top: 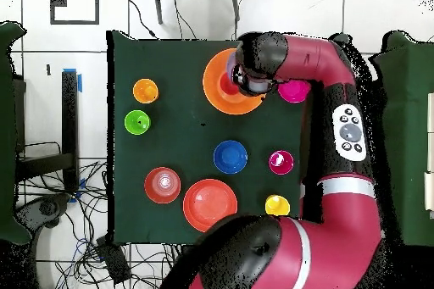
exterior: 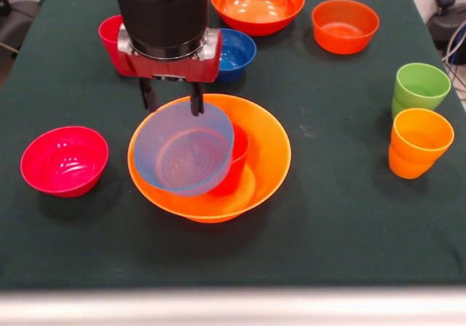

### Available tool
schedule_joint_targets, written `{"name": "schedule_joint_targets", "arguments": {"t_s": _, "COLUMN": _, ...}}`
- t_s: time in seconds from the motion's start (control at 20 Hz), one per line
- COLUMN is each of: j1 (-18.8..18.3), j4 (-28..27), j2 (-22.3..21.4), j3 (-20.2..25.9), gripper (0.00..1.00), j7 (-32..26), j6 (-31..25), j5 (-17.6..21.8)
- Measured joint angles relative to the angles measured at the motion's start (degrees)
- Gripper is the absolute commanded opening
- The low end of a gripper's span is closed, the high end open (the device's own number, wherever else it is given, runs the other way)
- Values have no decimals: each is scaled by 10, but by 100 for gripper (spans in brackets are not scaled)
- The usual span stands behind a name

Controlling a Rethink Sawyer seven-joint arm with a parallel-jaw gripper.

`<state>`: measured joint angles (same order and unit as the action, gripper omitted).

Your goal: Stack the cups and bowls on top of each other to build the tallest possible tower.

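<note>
The light blue bowl (exterior: pixel 183 150) rests tilted in the big orange bowl (exterior: pixel 266 167), its far rim near the open fingers of the gripper (exterior: pixel 172 102). A red cup (exterior: pixel 234 167) stands inside the orange bowl, partly hidden behind the blue one. A magenta bowl (exterior: pixel 64 160) sits nearby on the green table (exterior: pixel 335 217), with the green cup (exterior: pixel 420 87) and orange cup (exterior: pixel 416 142) well off on the other side.

Dark green table cloth (exterior: pixel 342 217) covers the work surface, frame centre. Tangled cables (top: pixel 80 243) lie on the white tiled floor (top: pixel 51 57), lower left of the overhead view. Blue tape strip (top: pixel 80 80), upper left.
</note>
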<state>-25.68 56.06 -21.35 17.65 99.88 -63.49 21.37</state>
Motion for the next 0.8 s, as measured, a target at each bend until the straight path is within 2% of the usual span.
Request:
{"name": "schedule_joint_targets", "arguments": {"t_s": 0.2, "j1": 13, "j4": 0, "j2": 0, "j3": -48, "gripper": 100, "j7": 66, "j6": -13, "j5": -1}}
{"name": "schedule_joint_targets", "arguments": {"t_s": 0.35, "j1": 13, "j4": 0, "j2": -1, "j3": -69, "gripper": 100, "j7": 93, "j6": -25, "j5": -3}}
{"name": "schedule_joint_targets", "arguments": {"t_s": 0.4, "j1": 12, "j4": 0, "j2": -4, "j3": -88, "gripper": 0, "j7": 113, "j6": -34, "j5": -5}}
{"name": "schedule_joint_targets", "arguments": {"t_s": 0.8, "j1": 12, "j4": 0, "j2": -9, "j3": -118, "gripper": 0, "j7": 120, "j6": -37, "j5": -13}}
